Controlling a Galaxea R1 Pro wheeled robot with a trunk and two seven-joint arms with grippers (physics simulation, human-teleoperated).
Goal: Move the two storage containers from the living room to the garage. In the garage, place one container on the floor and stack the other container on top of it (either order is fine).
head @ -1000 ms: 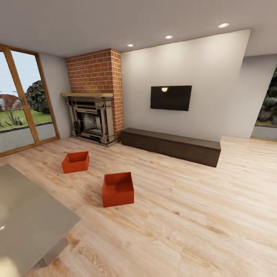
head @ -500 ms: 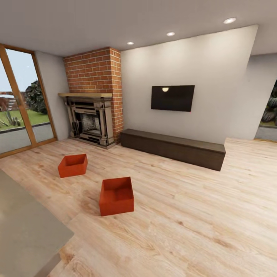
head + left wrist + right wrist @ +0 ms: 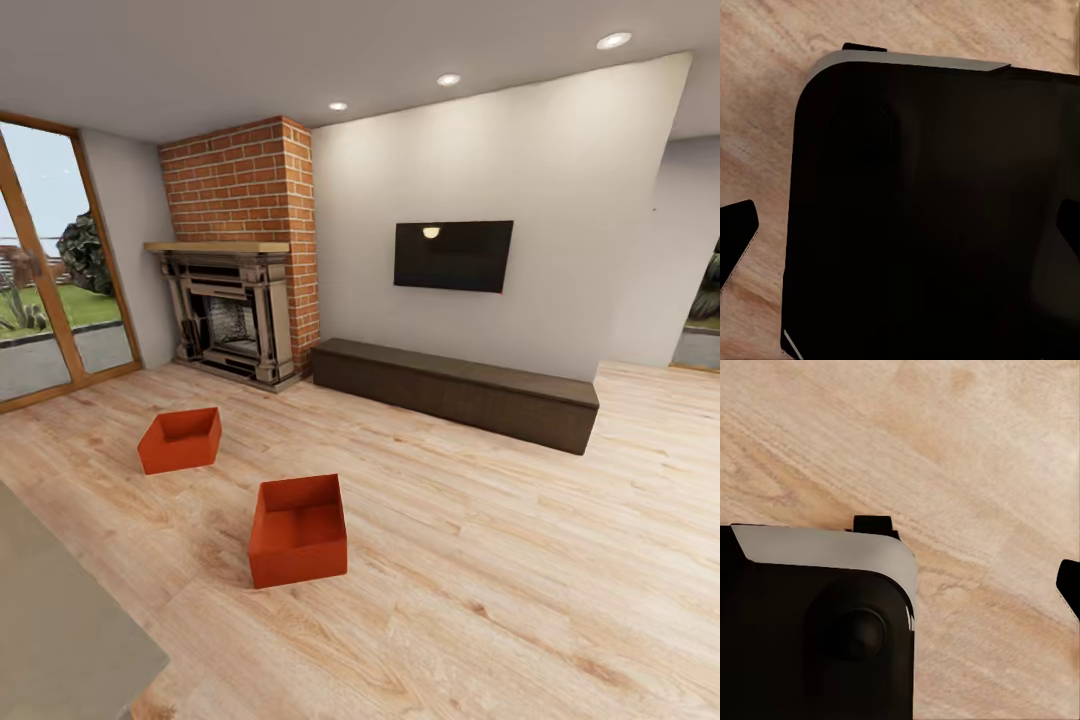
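Containers first: your head view has the nearer bin point(image 3: 298, 530) and the farther one point(image 3: 180, 439) apart on the living room's wood-plank floor point(image 3: 500, 600), before the brick fireplace point(image 3: 235, 300). They look rigid and light; pinch a wall rim. Both wrist views face dark robot bodywork point(image 3: 930, 217) over planks; you cannot tell either gripper's opening.

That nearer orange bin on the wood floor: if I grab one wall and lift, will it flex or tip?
The nearer storage container looks rigid, with straight, plain walls, so it probably won't flex much. It is open-topped and appears empty, so likely light. Held by one wall it may hang tilted. On the smooth wood-plank floor a push would probably slide it, not tip it.
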